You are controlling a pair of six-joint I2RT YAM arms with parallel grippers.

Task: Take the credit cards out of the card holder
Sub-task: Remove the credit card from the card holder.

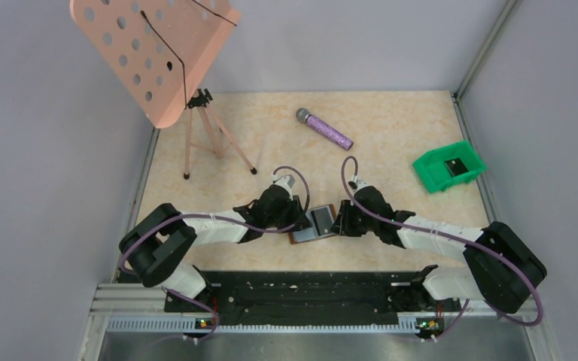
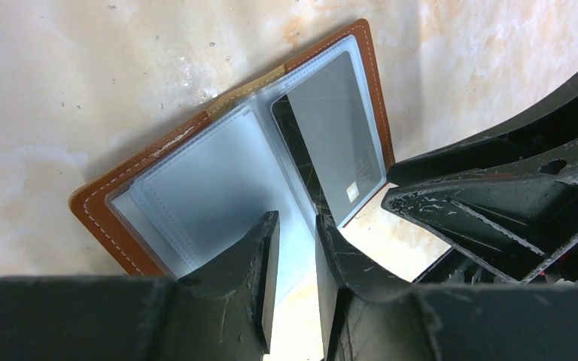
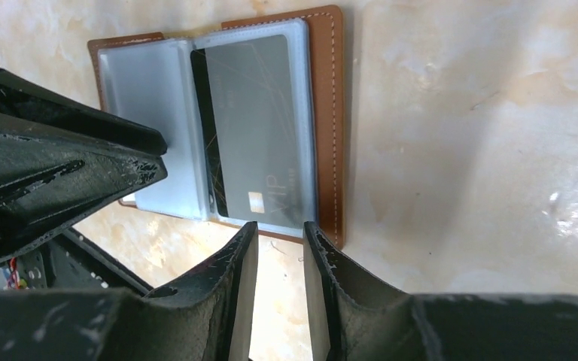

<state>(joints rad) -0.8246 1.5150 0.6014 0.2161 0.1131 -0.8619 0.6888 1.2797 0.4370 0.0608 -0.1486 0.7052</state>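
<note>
The card holder (image 1: 314,223) lies opened flat, inner side up, on the table (image 1: 391,128) near the middle of its near edge. It is brown leather with pale stitching around its edges and cloudy grey-blue plastic sleeves inside. A dark grey card (image 3: 260,128) with a small chip and "VIP" lettering sits in one sleeve.

The beige marbled table (image 1: 391,128) is carrying four things. The card holder (image 1: 317,223) is lying open near the middle, toward the near edge. A purple microphone (image 1: 324,128) is lying farther back. A green bin (image 1: 427,174) is sitting at the right. A pink music stand (image 1: 150,60) is standing at the far left.
</note>
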